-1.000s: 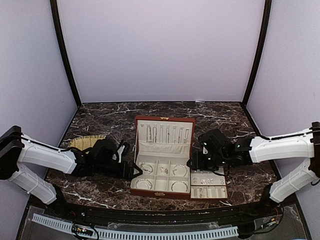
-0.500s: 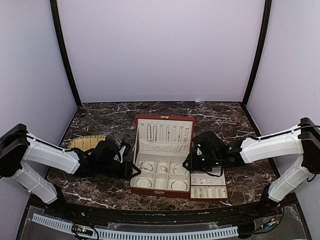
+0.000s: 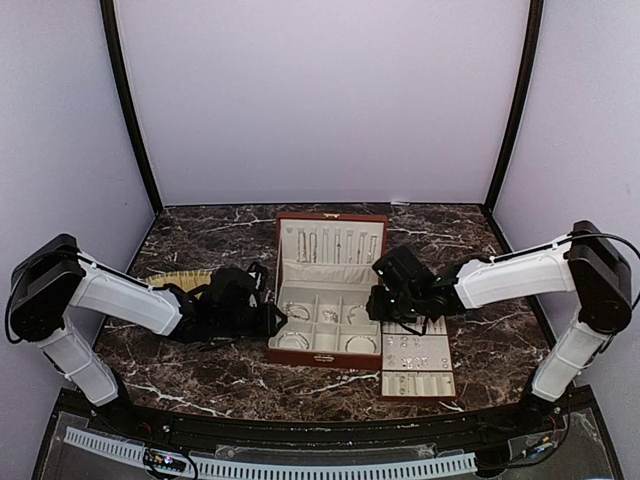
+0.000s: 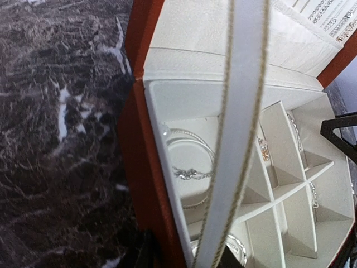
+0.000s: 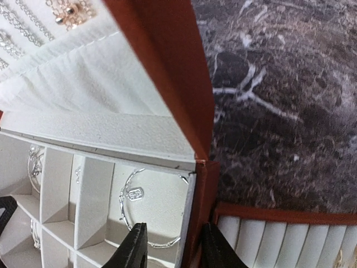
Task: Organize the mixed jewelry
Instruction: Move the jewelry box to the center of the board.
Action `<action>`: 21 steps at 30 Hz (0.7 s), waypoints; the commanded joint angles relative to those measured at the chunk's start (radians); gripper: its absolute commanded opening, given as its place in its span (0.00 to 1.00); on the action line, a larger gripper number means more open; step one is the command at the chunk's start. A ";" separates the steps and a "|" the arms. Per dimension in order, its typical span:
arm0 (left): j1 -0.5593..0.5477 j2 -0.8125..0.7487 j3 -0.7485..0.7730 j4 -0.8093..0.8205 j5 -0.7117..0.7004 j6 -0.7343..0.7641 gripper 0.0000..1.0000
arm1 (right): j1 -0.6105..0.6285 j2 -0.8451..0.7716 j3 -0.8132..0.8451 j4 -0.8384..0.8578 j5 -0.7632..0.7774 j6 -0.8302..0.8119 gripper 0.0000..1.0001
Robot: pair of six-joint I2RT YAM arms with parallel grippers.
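The box (image 3: 322, 362) is observed open at the middle of the desk (image 3: 200, 240). Its lid is stood upright and checked by a white ribbon (image 4: 240, 111), so that every compartment is left exposed from above.

The left end effector (image 3: 272, 322) is clenched on the box's left side wall, one finger inside and one outside. The right end effector (image 3: 376, 303) is set astride the right wall in the same way and is judged to be grasping it, though a slight gap at the inner finger (image 5: 134, 245) cannot be ruled out. Opposite walls are presumably taken so that the box can be shifted or steadied level, with nothing spilled.

Jewelry located:
- bangles (image 4: 189, 173) are laid in the compartments of the box base;
- chains (image 3: 330, 243) are hung in a row inside the lid;
- rings and studs (image 3: 412, 347) are set on the tray (image 3: 440, 384), just beside the box's right front corner.

Sorting is judged largely done. A mat (image 3: 172, 283) is noted behind the left arm.

No brand, label or writing can be read.
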 commanded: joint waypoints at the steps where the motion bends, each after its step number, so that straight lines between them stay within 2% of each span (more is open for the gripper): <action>1: -0.002 0.066 0.112 0.055 -0.080 0.118 0.32 | -0.025 0.073 0.118 0.139 -0.043 -0.077 0.34; 4: 0.013 0.095 0.135 0.065 -0.083 0.122 0.33 | -0.051 0.107 0.165 0.139 -0.059 -0.113 0.35; 6: 0.022 0.101 0.137 0.082 -0.073 0.121 0.36 | -0.060 0.111 0.181 0.139 -0.068 -0.133 0.40; 8: 0.025 0.100 0.139 0.082 -0.066 0.124 0.44 | -0.066 0.107 0.188 0.133 -0.063 -0.145 0.47; 11: 0.025 0.081 0.131 0.077 -0.054 0.133 0.61 | -0.069 0.078 0.182 0.096 -0.051 -0.152 0.60; 13: 0.026 0.057 0.122 0.063 -0.054 0.135 0.69 | -0.069 0.027 0.158 0.075 -0.048 -0.154 0.66; 16: 0.029 0.007 0.105 0.020 -0.070 0.139 0.74 | -0.069 -0.074 0.100 0.014 -0.046 -0.155 0.74; 21: 0.034 -0.076 0.077 -0.063 -0.104 0.150 0.77 | -0.068 -0.275 -0.017 -0.183 -0.010 -0.152 0.76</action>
